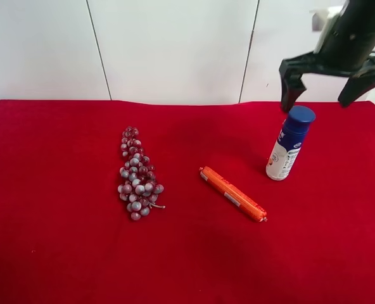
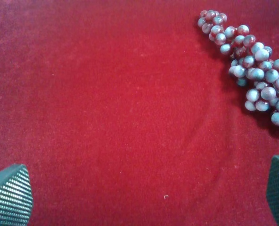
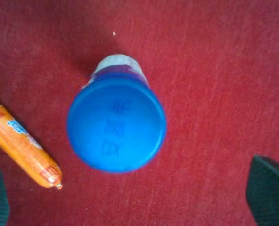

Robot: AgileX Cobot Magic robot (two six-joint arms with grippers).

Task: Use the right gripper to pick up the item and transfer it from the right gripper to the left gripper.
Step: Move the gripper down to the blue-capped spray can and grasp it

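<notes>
Bottle (image 1: 290, 144) upright | right gripper (image 1: 318, 101) hovers above, pointing down, jaws wide apart | left gripper (image 2: 144, 195) jaws apart, empty

Exterior high: mounted above, looked down obliquely across red cloth (image 1: 61, 253) toward white wall (image 1: 175, 50); widest coverage, farthest off.
Right wrist: looked straight down, close over bottle (image 3: 116, 123) cap; shared bottle and orange tube (image 3: 21, 146) with exterior high.
Left wrist: faced down at cloth, close; shared grape bunch (image 2: 252, 70) with exterior high.

Grape bunch (image 2: 252, 70) cut off at edge, cap lettering (image 3: 115, 129) blurred
</notes>
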